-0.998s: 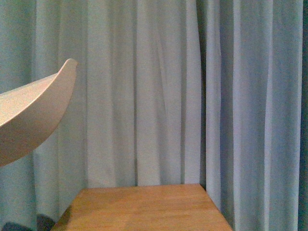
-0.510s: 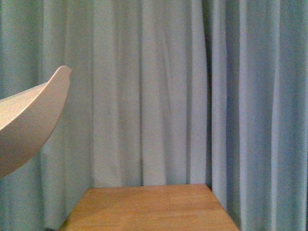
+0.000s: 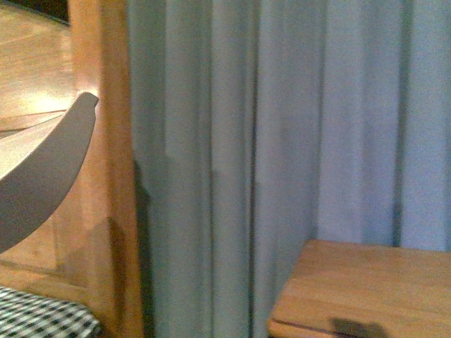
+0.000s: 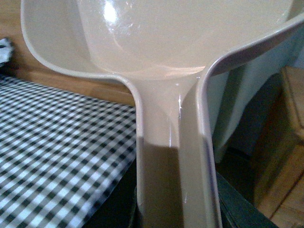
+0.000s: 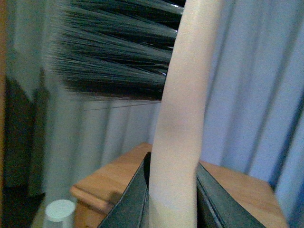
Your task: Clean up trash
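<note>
My left gripper (image 4: 173, 209) is shut on the handle of the pale curved dustpan (image 4: 180, 42), held in the air. The pan's rim also shows at the left of the front view (image 3: 49, 176). My right gripper (image 5: 173, 194) is shut on the cream handle of the brush (image 5: 183, 109), whose dark bristles (image 5: 114, 52) point up and away. The dustpan's bowl looks empty. The trash, a small crumpled white paper wad, is not in any view.
Pale blue curtains (image 3: 282, 127) fill the front view. A wooden headboard or post (image 3: 106, 141) stands left, and a wooden nightstand (image 3: 366, 289) lower right. Black-and-white checked bedding (image 4: 57, 142) lies below the dustpan. A white cap (image 5: 59, 210) shows beside the nightstand.
The front view has swung left: the nightstand slid to the lower right, and the wooden headboard and checked bedding came in at the left. The dustpan stays at the left edge.
</note>
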`<state>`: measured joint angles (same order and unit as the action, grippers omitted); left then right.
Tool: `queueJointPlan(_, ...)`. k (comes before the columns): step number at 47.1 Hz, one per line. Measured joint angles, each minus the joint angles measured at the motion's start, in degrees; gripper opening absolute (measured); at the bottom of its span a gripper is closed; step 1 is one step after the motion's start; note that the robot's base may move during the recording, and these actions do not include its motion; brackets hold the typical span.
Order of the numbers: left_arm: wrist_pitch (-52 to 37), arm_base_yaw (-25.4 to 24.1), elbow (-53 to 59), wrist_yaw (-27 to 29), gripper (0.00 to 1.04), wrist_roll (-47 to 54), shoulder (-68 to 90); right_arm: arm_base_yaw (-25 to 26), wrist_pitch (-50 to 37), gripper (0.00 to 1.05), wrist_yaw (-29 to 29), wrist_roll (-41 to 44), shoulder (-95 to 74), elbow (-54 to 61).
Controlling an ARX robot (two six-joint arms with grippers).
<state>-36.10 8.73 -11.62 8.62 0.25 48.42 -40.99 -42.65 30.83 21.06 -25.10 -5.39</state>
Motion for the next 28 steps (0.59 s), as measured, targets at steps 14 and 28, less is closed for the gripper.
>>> queueJointPlan(14,0.0,0.0,0.1,0.1,0.25,-0.1,0.0,0.0,0.0,0.17,0.0,0.0,0.0,0.0)
queueJointPlan(28,0.0,0.0,0.2,0.1,0.25,-0.1,0.0,0.1,0.0,0.17,0.0,0.0,0.0,0.0)
